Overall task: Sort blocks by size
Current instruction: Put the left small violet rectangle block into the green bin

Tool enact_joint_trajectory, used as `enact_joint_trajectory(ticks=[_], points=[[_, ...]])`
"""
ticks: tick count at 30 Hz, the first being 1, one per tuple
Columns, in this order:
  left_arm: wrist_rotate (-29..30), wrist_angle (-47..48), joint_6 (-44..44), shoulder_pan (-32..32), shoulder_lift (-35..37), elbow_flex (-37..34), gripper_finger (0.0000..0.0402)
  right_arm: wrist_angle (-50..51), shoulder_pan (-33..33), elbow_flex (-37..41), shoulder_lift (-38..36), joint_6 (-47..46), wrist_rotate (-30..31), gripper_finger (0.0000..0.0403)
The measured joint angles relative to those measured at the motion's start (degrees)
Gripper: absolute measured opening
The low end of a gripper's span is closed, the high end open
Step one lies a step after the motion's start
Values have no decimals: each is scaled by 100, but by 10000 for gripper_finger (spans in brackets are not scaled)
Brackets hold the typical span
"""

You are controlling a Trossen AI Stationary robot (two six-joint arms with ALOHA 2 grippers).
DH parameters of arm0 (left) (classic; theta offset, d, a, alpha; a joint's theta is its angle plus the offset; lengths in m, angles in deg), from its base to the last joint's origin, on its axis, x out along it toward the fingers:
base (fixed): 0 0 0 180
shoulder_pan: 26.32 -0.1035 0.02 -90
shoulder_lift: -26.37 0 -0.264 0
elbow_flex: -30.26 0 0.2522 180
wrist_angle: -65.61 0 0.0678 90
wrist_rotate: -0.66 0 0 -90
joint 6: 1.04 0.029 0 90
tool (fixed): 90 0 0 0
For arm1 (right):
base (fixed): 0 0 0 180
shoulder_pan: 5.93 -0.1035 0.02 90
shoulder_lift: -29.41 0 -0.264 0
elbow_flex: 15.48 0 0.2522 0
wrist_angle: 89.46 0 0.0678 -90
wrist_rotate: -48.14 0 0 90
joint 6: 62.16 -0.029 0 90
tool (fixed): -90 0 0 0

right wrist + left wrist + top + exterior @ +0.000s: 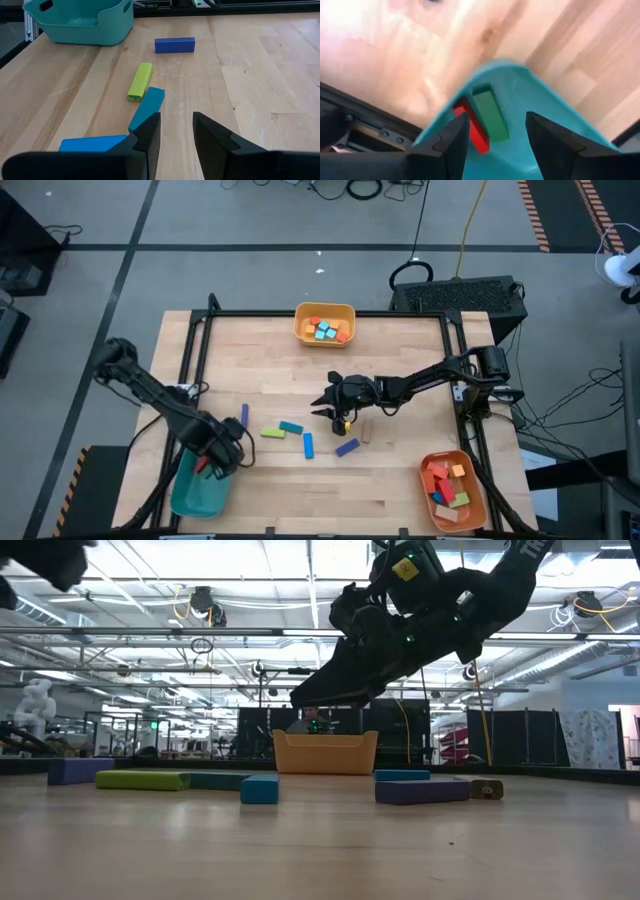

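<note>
left gripper [492, 137] gapes over teal tray [200, 492], bars dropped; right gripper [176, 131], nearly closed, must descend on teal bar [147, 108]

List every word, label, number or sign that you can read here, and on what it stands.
No text can be read in full.
White lettering on the right arm, low view: cut off at the picture's edge, unreadable.
Yellow sticker on that arm's wrist: too small to read.
Blocks and teal tray: no markings visible.
</note>
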Motion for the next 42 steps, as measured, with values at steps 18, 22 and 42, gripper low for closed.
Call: enact_joint_trajectory(ticks=[18,22,42], points=[[1420,327,-412,-1169,156,0,193,20,1,0,0,-3,0,98],[1771,302,-507,-1266,154,0,193,67,-2,0,0,-1,-10,98],[2976,168,-622,-1511,154,0,193,84,-70,0,2,-1228,216,98]])
